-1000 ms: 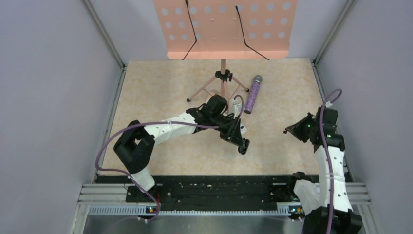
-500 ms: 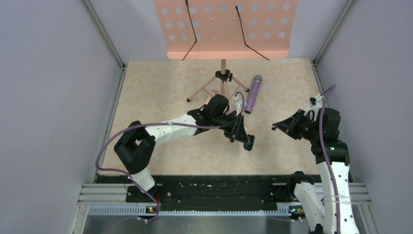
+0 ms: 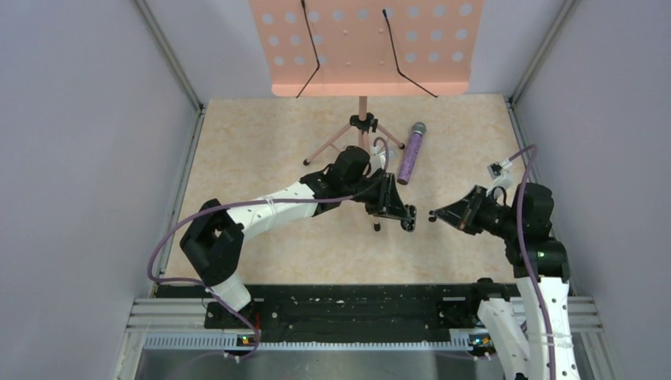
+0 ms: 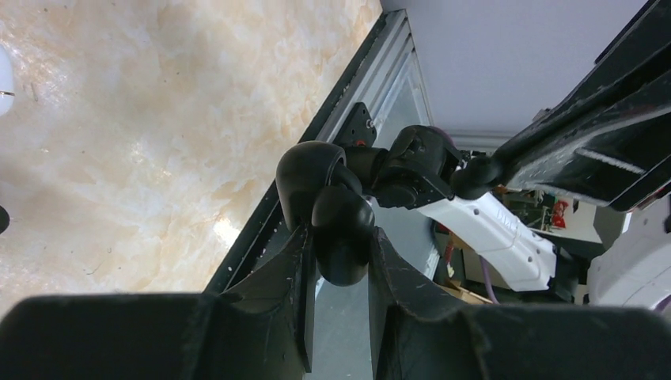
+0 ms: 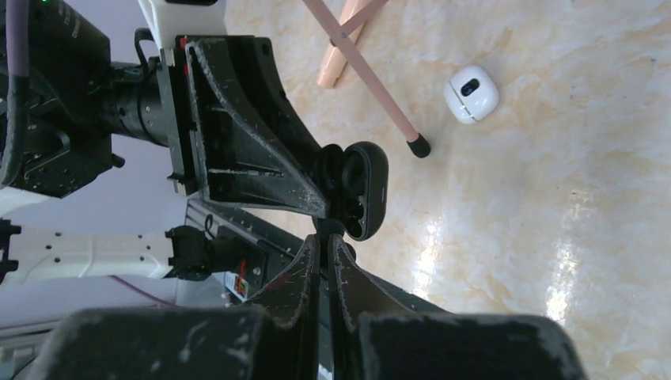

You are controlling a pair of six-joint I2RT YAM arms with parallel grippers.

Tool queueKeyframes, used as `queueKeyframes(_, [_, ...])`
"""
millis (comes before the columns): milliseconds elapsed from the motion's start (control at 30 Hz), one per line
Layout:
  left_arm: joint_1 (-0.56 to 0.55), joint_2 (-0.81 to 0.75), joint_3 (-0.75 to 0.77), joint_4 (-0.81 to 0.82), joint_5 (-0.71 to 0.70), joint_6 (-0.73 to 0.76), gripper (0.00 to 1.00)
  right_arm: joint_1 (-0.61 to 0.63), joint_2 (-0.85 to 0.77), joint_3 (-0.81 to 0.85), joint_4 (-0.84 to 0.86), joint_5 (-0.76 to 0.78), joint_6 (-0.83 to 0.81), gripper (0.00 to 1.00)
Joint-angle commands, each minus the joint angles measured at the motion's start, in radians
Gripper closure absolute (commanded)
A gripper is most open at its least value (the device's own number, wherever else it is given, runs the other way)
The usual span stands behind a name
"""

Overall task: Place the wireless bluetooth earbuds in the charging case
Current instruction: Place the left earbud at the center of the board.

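My left gripper (image 3: pixel 407 218) is shut on the black charging case (image 4: pixel 340 214), held above the table with its lid (image 4: pixel 305 178) swung open. The case (image 5: pixel 365 190) shows its dark sockets to my right gripper (image 5: pixel 326 237). That gripper (image 3: pixel 433 215) is shut, its tips just short of the case. A small dark knob (image 5: pixel 328 228) sits at those tips; I cannot tell what it is. One white earbud (image 5: pixel 471 93) case lies on the table beyond the black one. It also shows at the left edge as a white case (image 4: pixel 3 79). My left arm hides it in the top view.
A pink music stand (image 3: pixel 364 47) rises at the back, its tripod legs (image 3: pixel 348 142) spread on the marble table. One leg's black foot (image 5: pixel 417 146) rests near the white case. A glittery purple microphone (image 3: pixel 410 154) lies right of the tripod. Grey walls close in on both sides.
My left gripper has swung right and slightly back, carrying the case. My right gripper has travelled left toward it. The gap between them has shrunk to a sliver.
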Motion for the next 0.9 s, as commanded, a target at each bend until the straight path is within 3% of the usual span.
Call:
queueKeyframes(0, [-0.001,-0.047,0.047,0.049,-0.008,-0.042,1.00,0.012,-0.015,-0.037,0.065,-0.082,0.039,1.00])
queueKeyframes(467, [0.001,-0.045,0.016,0.181,0.025,-0.186,1.00,0.033,-0.015,-0.101,0.150,-0.083,0.111,1.00])
queueKeyframes(867, [0.001,-0.032,0.024,0.203,0.046,-0.204,1.00,0.087,-0.012,-0.104,0.199,-0.026,0.150,1.00])
